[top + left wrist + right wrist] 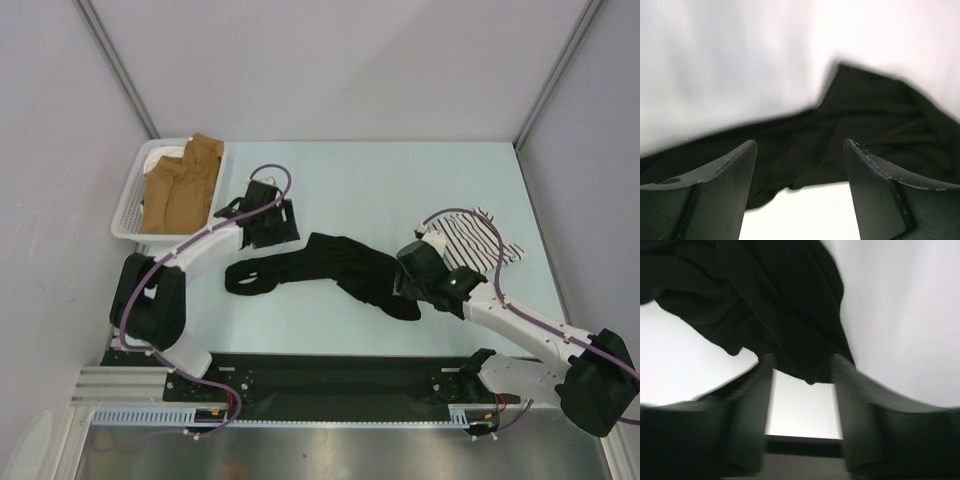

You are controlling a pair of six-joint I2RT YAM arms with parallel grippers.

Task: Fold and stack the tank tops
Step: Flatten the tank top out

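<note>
The pale table [350,180] takes most of the top view, with grey walls around it. On it lie both tops. The black top [335,262] is the bigger shape – it lies crumpled and stretched in a long strip across the middle of the table, from near the left arm [190,260] to the right arm [530,325]. It is not folded. The striped top [480,235] lies in a bunched heap on the right side, behind the right arm's wrist and partly hidden by it, apart from the black one.

At the far left stands a white basket [130,210], and inside it is a brown cloth [185,185] over something white [160,158].

The left gripper [272,222] is just beside the left end of the black top. In its wrist view the left gripper [800,165] has its fingers [735,170] wide apart with nothing between them – the black top [865,125] lies on the table in front of the tips.

The right gripper [405,285] is at the right end of the black top. In its wrist view the right gripper [800,375] has its fingers [757,390] parted to a medium gap, and bare table shows between them. The edge of the black top [765,295] hangs just at the fingertips; I cannot tell if it touches them, but it is not pinched.
</note>
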